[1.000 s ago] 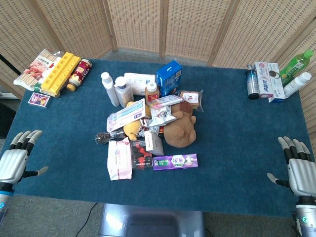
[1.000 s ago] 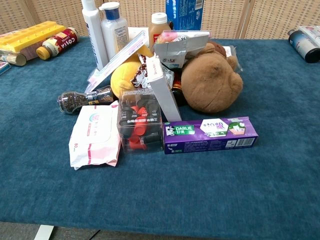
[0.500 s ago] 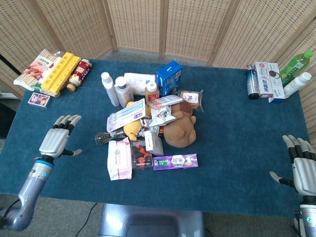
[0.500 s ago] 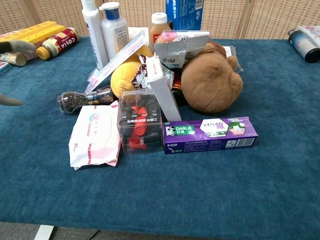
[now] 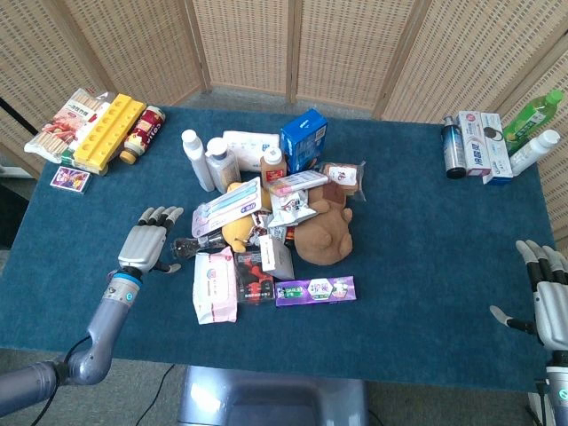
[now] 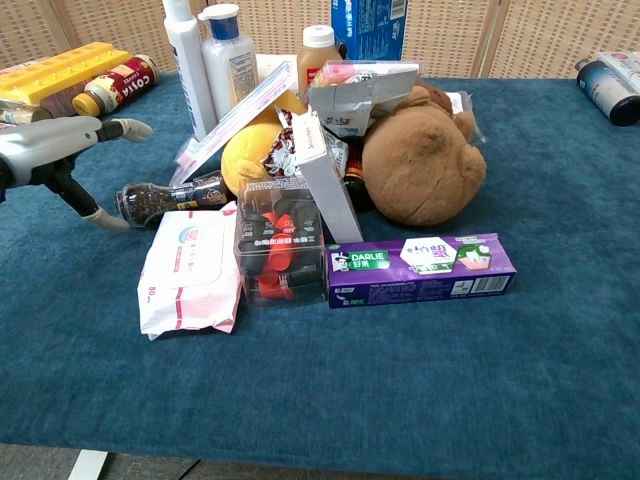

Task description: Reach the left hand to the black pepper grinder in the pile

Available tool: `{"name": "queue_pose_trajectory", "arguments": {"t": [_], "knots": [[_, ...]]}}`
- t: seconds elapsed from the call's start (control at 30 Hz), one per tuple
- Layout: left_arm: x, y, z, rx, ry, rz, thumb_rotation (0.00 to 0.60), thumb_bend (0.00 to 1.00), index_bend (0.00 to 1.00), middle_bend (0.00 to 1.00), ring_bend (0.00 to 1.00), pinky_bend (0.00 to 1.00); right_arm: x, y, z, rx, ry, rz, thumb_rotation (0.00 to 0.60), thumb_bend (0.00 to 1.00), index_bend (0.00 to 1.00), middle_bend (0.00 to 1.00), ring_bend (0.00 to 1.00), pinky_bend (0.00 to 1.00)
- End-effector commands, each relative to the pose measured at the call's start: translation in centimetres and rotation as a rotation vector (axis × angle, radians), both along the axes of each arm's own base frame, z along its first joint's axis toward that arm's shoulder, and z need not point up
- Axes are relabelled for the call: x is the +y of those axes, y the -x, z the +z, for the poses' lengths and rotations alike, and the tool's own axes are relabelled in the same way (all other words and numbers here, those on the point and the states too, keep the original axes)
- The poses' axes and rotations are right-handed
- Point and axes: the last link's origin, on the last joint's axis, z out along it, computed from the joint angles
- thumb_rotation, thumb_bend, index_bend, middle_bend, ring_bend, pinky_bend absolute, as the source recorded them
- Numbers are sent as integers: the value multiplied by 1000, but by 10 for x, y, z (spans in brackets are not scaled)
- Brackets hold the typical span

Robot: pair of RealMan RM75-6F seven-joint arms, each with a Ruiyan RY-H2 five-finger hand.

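The black pepper grinder (image 5: 188,247) (image 6: 172,197) lies on its side at the left edge of the pile, its glass body full of peppercorns pointing left. My left hand (image 5: 146,245) (image 6: 62,155) hovers just left of it with fingers spread, holding nothing; the thumb tip is close to the grinder's end. My right hand (image 5: 550,297) is open at the table's far right edge, away from the pile.
The pile holds a brown plush toy (image 5: 324,232), a purple toothpaste box (image 5: 315,290), a pink wipes pack (image 5: 214,284), white bottles (image 5: 209,160) and a blue box (image 5: 303,138). Snack packs (image 5: 98,130) sit back left, bottles and boxes (image 5: 493,142) back right.
My left hand has travelled right and forward from the table's left edge to just beside the pepper grinder. The right hand has drifted slightly toward the right edge.
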Motion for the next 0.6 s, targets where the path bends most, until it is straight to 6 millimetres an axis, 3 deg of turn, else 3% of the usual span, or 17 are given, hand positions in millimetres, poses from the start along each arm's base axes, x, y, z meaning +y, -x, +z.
{"name": "queue_pose_trajectory", "arguments": {"t": [0.03, 0.37, 0.5, 0.6], "knots": [[0, -5, -8, 5, 0, 6, 600, 0, 0, 0, 0, 0, 0, 1, 1, -2, 1, -2, 600, 0, 0, 0, 0, 0], [11, -15, -24, 45, 2, 18, 600, 0, 17, 0, 0, 22, 0, 1, 1, -10, -1, 0, 600, 0, 0, 0, 0, 0], [13, -17, -35, 65, 8, 24, 600, 0, 153, 21, 28, 208, -1, 2, 2, -11, 2, -1, 600, 0, 0, 0, 0, 0], [13, -19, -40, 73, -1, 22, 600, 0, 231, 135, 167, 369, -1, 2, 3, -16, 5, -1, 600, 0, 0, 0, 0, 0]]}}
